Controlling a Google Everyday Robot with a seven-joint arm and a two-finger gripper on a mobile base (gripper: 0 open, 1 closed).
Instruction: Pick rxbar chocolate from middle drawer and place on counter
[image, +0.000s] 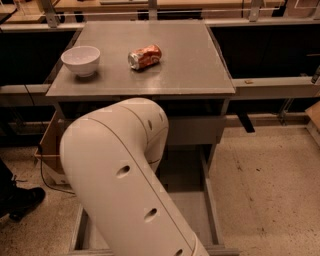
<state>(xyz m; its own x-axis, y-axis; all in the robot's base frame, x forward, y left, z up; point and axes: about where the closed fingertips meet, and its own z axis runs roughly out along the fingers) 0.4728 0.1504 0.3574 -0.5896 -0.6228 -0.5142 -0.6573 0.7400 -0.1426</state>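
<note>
The grey counter (190, 65) fills the upper middle of the camera view. On it lie a crushed orange soda can (145, 56) and a white bowl (80, 60). Below it the middle drawer (192, 210) is pulled out, with part of its bare grey floor showing. My large white arm (120, 185) reaches down across the drawer and covers most of it. The gripper is hidden behind the arm. The rxbar chocolate is hidden or out of view.
A closed drawer front (195, 131) sits just under the counter's edge. A cardboard box (50, 150) stands left of the cabinet, with a dark shoe (20, 200) near it. Pale speckled floor (270, 185) lies to the right. Dark benches (270, 45) flank the counter.
</note>
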